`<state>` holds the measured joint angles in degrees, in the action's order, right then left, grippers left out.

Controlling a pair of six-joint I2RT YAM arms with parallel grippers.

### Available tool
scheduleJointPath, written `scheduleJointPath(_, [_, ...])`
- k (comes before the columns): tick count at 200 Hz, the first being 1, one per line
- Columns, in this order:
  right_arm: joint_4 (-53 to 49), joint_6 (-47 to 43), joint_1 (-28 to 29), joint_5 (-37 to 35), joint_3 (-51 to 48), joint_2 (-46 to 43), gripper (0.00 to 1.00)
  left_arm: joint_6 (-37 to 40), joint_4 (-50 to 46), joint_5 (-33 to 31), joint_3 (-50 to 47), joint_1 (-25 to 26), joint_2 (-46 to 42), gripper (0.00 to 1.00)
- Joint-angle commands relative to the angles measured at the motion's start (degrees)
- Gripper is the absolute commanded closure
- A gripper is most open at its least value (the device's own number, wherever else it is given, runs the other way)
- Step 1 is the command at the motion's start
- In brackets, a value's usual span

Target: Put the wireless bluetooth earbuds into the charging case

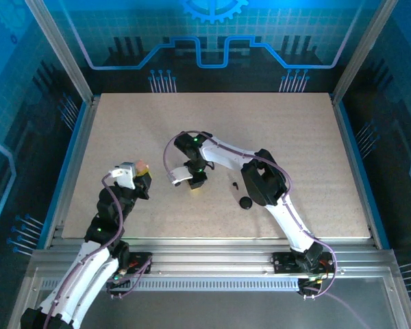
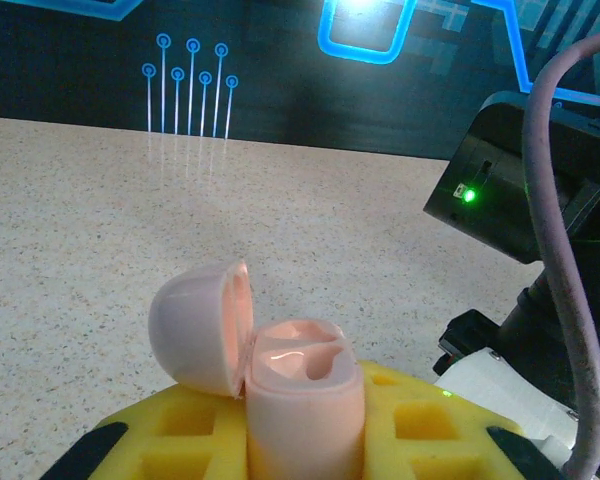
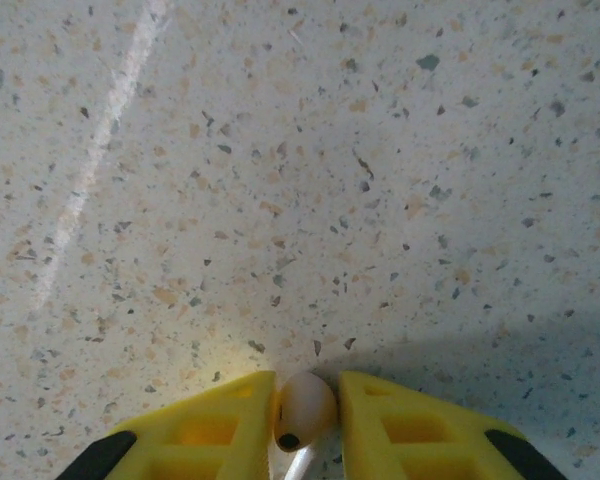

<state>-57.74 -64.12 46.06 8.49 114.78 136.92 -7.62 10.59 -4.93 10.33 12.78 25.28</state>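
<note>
**Pale bud pinched; open case sits to its left**

- Nearest the bases: black puck (image 1: 245,203), with a black bud (image 1: 234,186) just beyond it. Both lie loose on the table (image 1: 315,137), right of the action.
- Right gripper (image 3: 305,388) is clenched on a pale bud (image 3: 305,408), pads touching both sides. It's at the tabletop or just off it, can't tell which. The bud's long axis looks to run along the fingers, dark end toward the wrist.
- Left gripper (image 2: 305,405) is clamped on the pink case (image 2: 305,365). The lid (image 2: 200,325) is hinged open to one side and the mouth faces up. The sockets look empty.
- Key relation: in the top view the case is left of the right gripper, near but apart, at about the same depth. The right arm holds the bud, so my read is that it's the mover: across to the left, then down into the mouth.
- Risk: the lid stands on the far side from that approach, so it shouldn't block. Lining the bud up with its socket is the tight part.
</note>
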Motion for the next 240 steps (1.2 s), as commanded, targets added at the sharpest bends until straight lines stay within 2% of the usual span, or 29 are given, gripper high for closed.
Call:
scheduleJointPath(1, [-2.3,0.2,0.5,-1.0,1.2,2.1,0.76,-0.2,1.4,0.3,-0.6,-0.6,0.0,0.85])
scheduleJointPath(64, [-1.7,2.0,0.0,0.2,1.8,1.3,0.82,-0.1,2.1,1.9,-0.3,-0.6,1.2,0.85])
scheduleJointPath(96, [1.5,7.6,-2.3,6.2,-0.6,-3.3,0.81,0.4,5.7,6.2,-0.2,-0.6,4.6,0.86])
scheduleJointPath(113, [4.4,11.3,-3.5,8.2,-4.7,-9.0,0.81,0.4,9.5,8.9,-0.2,-0.5,8.0,0.86])
scheduleJointPath(162, [18.7,24.3,-7.7,15.0,-24.4,-28.3,0.81,1.1,26.7,16.9,1.1,0.3,23.5,0.88])
scheduleJointPath(197, [32.0,37.4,-11.7,21.0,-38.3,-42.0,0.81,2.7,42.6,18.6,2.9,5.4,37.7,0.88])
scheduleJointPath(240, [52.8,56.7,-15.9,21.8,-53.0,-55.4,0.81,2.8,61.2,22.0,7.3,9.8,53.7,0.88])
